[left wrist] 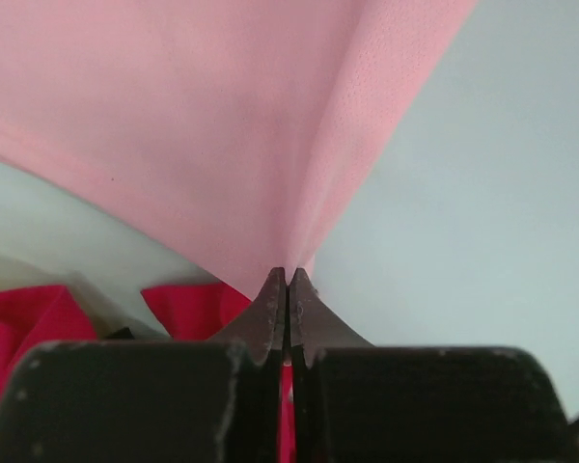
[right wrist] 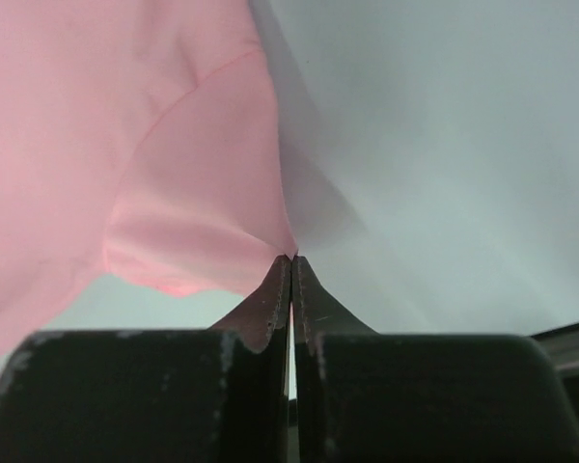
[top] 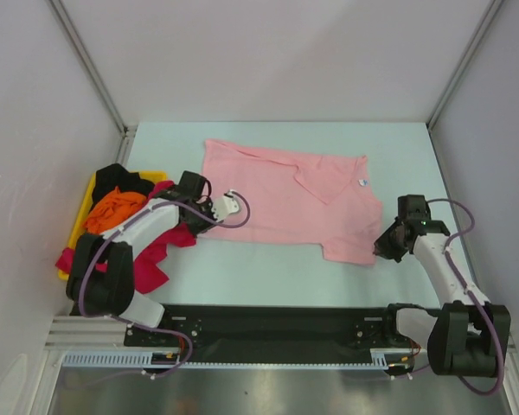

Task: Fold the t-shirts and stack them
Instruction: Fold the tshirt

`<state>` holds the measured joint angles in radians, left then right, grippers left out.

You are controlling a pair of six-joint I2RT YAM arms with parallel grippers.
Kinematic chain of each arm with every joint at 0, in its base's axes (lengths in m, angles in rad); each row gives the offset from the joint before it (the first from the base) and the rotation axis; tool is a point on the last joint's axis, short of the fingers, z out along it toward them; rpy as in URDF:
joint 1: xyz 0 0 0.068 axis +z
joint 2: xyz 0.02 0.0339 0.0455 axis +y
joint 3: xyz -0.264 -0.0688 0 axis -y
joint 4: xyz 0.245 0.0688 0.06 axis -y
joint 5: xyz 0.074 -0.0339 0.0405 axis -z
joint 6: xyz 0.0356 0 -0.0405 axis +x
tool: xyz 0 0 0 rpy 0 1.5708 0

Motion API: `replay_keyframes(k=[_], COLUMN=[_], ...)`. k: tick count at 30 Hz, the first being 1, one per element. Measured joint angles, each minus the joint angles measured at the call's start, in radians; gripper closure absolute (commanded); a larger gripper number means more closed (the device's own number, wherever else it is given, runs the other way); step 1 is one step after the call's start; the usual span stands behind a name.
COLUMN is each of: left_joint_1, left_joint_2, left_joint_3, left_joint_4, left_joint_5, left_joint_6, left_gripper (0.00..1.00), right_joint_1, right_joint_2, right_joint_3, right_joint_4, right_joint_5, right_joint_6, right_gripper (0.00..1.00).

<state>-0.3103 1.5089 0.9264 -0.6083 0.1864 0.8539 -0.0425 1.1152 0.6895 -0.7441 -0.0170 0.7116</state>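
L hand (left wrist: 288, 276), R hand (right wrist: 291, 258) tight on near corners of pink tee (top: 277, 190)

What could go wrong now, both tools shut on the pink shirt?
1. Left tool and right tool pinch the pink shirt with only their tips; it may slip on lifting.
2. The magenta shirt lies right by the left tool and might get dragged along.
3. The pink shirt lies mostly flat, but the fold may come out uneven.
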Motion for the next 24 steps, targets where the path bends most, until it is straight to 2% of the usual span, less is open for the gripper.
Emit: replay_keyframes(k=[5,8,12,17,24], left_joint_1=[0.0,0.0,0.012,0.082,0.113], left_joint_2=[-0.117,-0.127,-0.065,0.167,0.291], left_joint_3=[0.047,0.073,0.114,0.319,0.41], left_joint_4=[-0.166,-0.195,-0.171,-0.124,-0.056], left_joint_5=[0.079,0.103,0.101,0.101,0.078], left_joint_6=[-0.019,-0.033,-0.039,-0.064,-0.068], left_gripper=[1.0,1.0,1.0,1.0,1.0], right_joint_1=[-0.007,-0.008,-0.009,-0.012,-0.012], right_joint_2=[-0.105,-0.073,0.114,0.376,0.582], right_joint_3=[0.066,0.117,0.199,0.322,0.418], right_joint_4=[-0.091,-0.074,0.034,0.208,0.392], right_joint_5=[-0.007,-0.007,-0.015,-0.048,-0.079], right_joint_6=[-0.009,-0.027,-0.071,-0.133,-0.203], right_gripper=[1.0,1.0,1.0,1.0,1.0])
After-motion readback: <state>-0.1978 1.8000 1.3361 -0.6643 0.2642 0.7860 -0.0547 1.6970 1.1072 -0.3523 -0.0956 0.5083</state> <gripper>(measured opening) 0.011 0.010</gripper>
